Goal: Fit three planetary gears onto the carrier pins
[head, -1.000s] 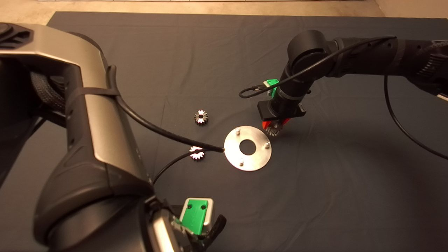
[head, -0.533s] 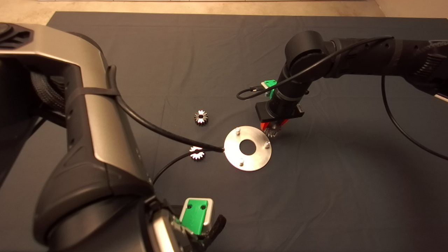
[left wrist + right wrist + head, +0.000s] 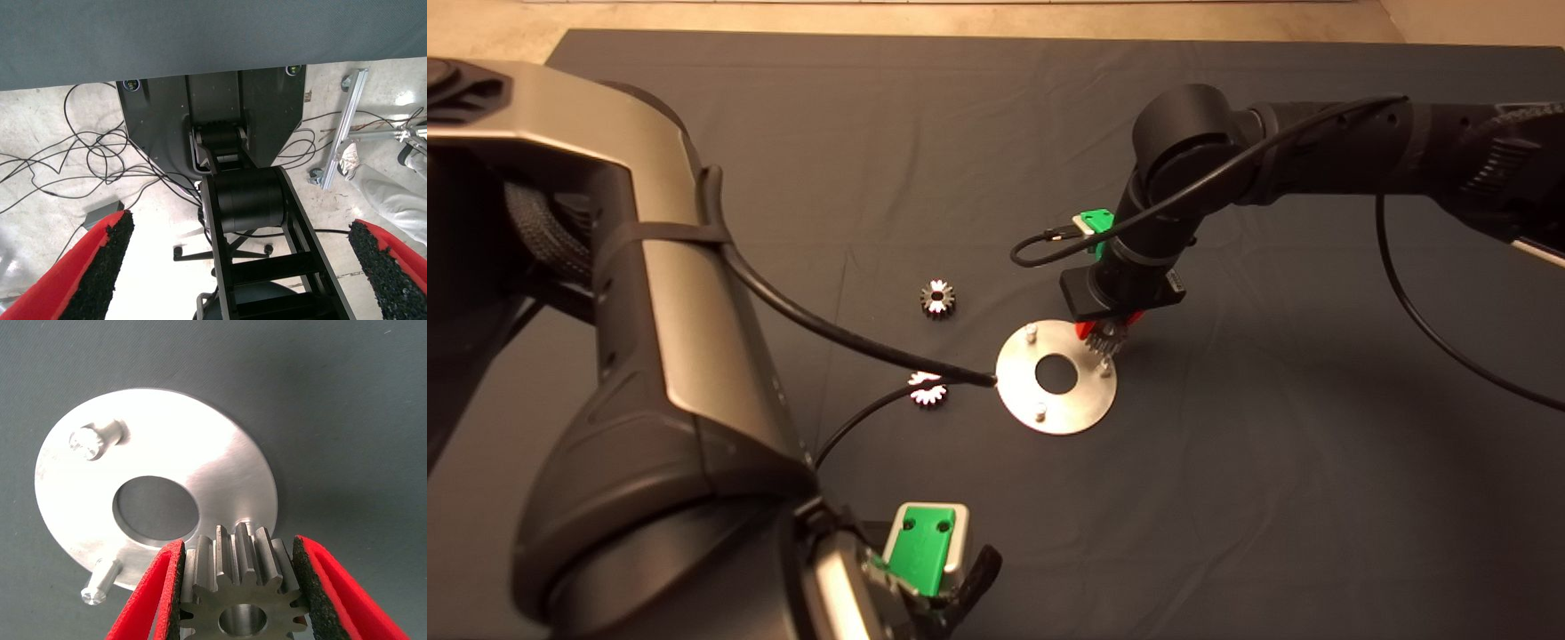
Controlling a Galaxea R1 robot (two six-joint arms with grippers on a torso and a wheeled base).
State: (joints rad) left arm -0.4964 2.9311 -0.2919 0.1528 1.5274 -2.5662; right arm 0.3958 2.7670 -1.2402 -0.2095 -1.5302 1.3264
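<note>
The silver carrier disc [image 3: 1056, 377] lies mid-mat with three pins; two pins show in the right wrist view [image 3: 97, 440] [image 3: 101, 583]. My right gripper [image 3: 1104, 339] is shut on a planetary gear [image 3: 237, 587] and holds it over the disc's far right edge, above the right-hand pin [image 3: 1106, 365], which the gear hides in the right wrist view. A second gear [image 3: 937, 297] lies left of the disc. A third gear [image 3: 927, 388] lies at the disc's near left, partly under a black cable. My left gripper [image 3: 240, 273] is open, parked at the near edge.
The left arm's large grey and black body [image 3: 631, 356] fills the left of the head view, and its cable [image 3: 854, 342] crosses toward the disc. Past the mat's edge the left wrist view shows floor cables, a robot base [image 3: 220, 133] and a person's leg [image 3: 393, 200].
My right gripper has moved left and nearer with the gear, from beside the disc's far right edge to over the right-hand pin. The left arm and loose gears have not moved.
</note>
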